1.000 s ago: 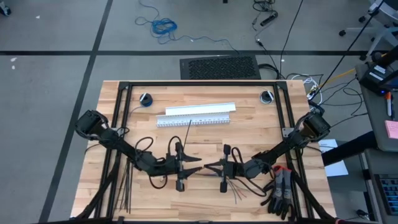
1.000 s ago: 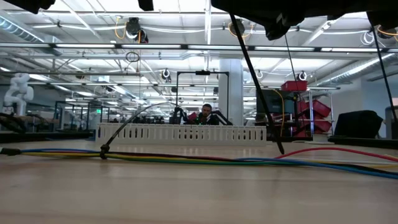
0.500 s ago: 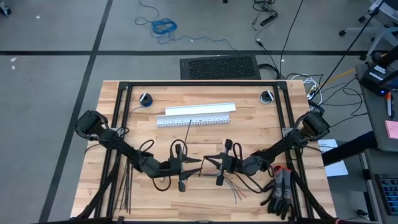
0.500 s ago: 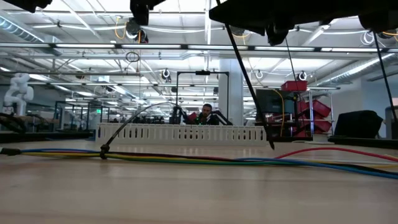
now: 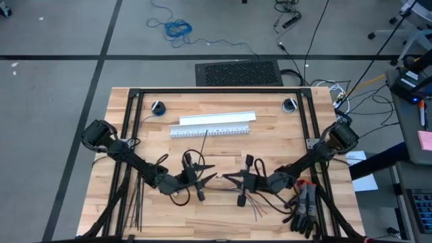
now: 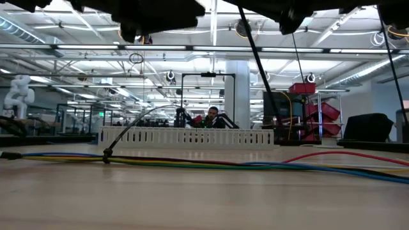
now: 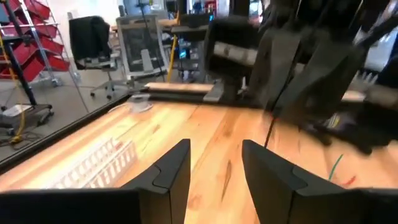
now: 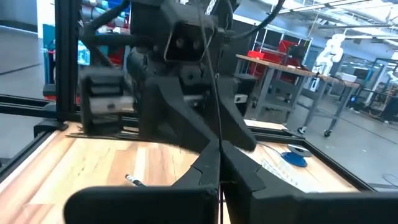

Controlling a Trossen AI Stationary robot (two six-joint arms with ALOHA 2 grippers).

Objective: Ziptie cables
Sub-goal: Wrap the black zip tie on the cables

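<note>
Two grippers: both hang above the middle of the table [image 5: 270,145], tips facing each other with a small gap between.
Left gripper [image 5: 212,177]: partly open; its fingers [image 7: 171,171] stand apart with nothing between them.
Right gripper [image 5: 227,178]: pinched fully closed on a ziptie [image 8: 217,93], a thin black strip that runs up and down through its tips, hanging towards the table.
Ziptie, low view: a black strip [image 6: 255,57] slants down from the grippers overhead; its lower end is hard to make out.
Cables [image 5: 260,206]: on the table just beside and below the right gripper, on the near-edge side, ends splayed; seen level, the coloured wires [image 6: 192,163] lie flat across the table.
Band on cables: a black strip [image 6: 106,155] is looped round the bundle, its tail arching upward.
Spare zipties [image 5: 135,202]: lying together well apart from the left gripper, back beside that arm.
White channel [image 5: 212,125]: on the table beyond both grippers.
</note>
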